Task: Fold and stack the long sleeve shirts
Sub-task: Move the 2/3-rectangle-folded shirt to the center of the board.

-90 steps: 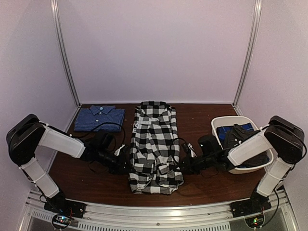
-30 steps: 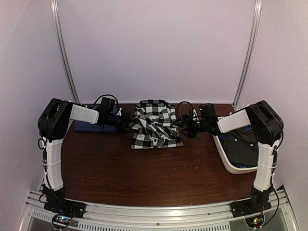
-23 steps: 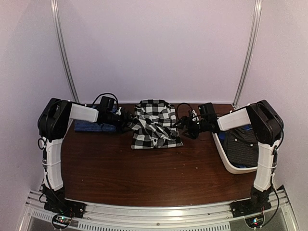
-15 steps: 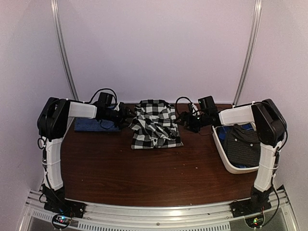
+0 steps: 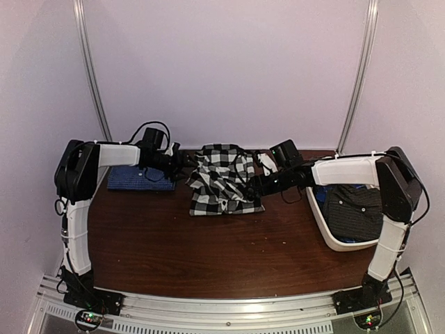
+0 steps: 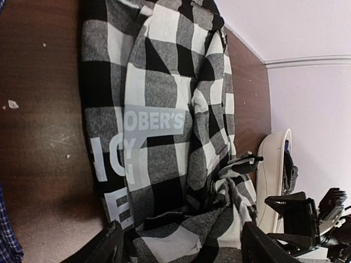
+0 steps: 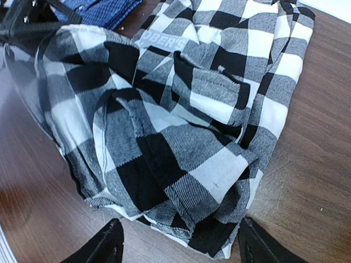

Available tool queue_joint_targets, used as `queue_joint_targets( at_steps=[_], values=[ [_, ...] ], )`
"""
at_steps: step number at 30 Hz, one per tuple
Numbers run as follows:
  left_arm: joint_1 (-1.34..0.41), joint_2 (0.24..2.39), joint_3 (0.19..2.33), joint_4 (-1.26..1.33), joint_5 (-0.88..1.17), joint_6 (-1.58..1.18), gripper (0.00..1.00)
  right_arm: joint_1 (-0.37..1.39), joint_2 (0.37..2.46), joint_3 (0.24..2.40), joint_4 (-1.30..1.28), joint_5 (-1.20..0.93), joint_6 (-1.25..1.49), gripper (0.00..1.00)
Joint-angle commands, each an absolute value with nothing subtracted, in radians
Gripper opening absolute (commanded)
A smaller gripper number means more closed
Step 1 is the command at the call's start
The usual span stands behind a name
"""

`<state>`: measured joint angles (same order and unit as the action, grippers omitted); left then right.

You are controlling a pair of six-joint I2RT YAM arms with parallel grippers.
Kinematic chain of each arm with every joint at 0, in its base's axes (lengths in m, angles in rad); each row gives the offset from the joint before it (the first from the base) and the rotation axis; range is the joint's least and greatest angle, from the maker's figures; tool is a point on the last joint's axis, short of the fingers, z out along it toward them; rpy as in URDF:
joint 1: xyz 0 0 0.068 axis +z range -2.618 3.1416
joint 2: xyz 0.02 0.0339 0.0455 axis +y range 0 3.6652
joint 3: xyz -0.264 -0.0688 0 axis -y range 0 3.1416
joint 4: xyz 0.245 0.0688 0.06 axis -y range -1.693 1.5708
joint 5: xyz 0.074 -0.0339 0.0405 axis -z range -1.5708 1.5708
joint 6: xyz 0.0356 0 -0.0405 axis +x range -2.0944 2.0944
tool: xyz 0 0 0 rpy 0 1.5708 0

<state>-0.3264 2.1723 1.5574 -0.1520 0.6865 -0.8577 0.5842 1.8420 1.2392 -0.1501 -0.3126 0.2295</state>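
The black-and-white checked shirt [image 5: 224, 182] lies folded into a short, rumpled rectangle at the back middle of the table. My left gripper [image 5: 182, 163] hovers at its left edge, open; in the left wrist view the gripper [image 6: 184, 247] has checked cloth [image 6: 164, 137] spread under its wide-apart fingers. My right gripper [image 5: 256, 185] stands open at the shirt's right near corner; the right wrist view has this gripper [image 7: 178, 244] over the folded corner [image 7: 181, 164]. The dark blue shirt [image 5: 142, 178] lies folded at the back left. A dark charcoal shirt [image 5: 353, 209] sits in the basket.
The white oval basket [image 5: 325, 224] stands at the right side of the table, a bit of blue cloth [image 5: 361, 188] at its far end. White walls and two metal posts close off the back. Brown tabletop [image 5: 208, 250] stretches in front of the shirts.
The checked shirt, laid out long three seconds ago, is now folded in half at the back. In the last second both grippers drew off its edges; the right one swung toward the near right corner.
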Motion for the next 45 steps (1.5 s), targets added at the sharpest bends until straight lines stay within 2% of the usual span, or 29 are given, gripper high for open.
queue_joint_targets(
  at_steps=[1,7,13,19,23,32,45],
  values=[
    [-0.322,2.177,1.654,-0.240,0.598,-0.756,0.76,0.594,1.852,1.242,-0.198,-0.227,0.178,0.69],
    [-0.279,2.124,1.666,-0.309,0.518,-0.705,0.77,0.612,1.837,1.206,-0.189,-0.211,0.213,0.66],
    [-0.262,1.943,1.502,-0.332,0.467,-0.654,0.75,0.610,1.770,1.098,-0.136,-0.215,0.266,0.58],
    [-0.296,1.731,1.189,-0.290,0.433,-0.647,0.64,0.596,1.767,1.031,-0.085,-0.272,0.270,0.52],
    [-0.361,1.666,1.042,-0.229,0.406,-0.654,0.57,0.595,1.801,1.034,-0.058,-0.302,0.264,0.49],
    [-0.491,1.785,0.996,-0.073,0.381,-0.684,0.48,0.586,1.859,1.059,-0.048,-0.280,0.273,0.41],
    [-0.519,1.934,1.076,-0.014,0.390,-0.675,0.42,0.580,1.901,1.046,-0.002,-0.283,0.306,0.33]
  ],
)
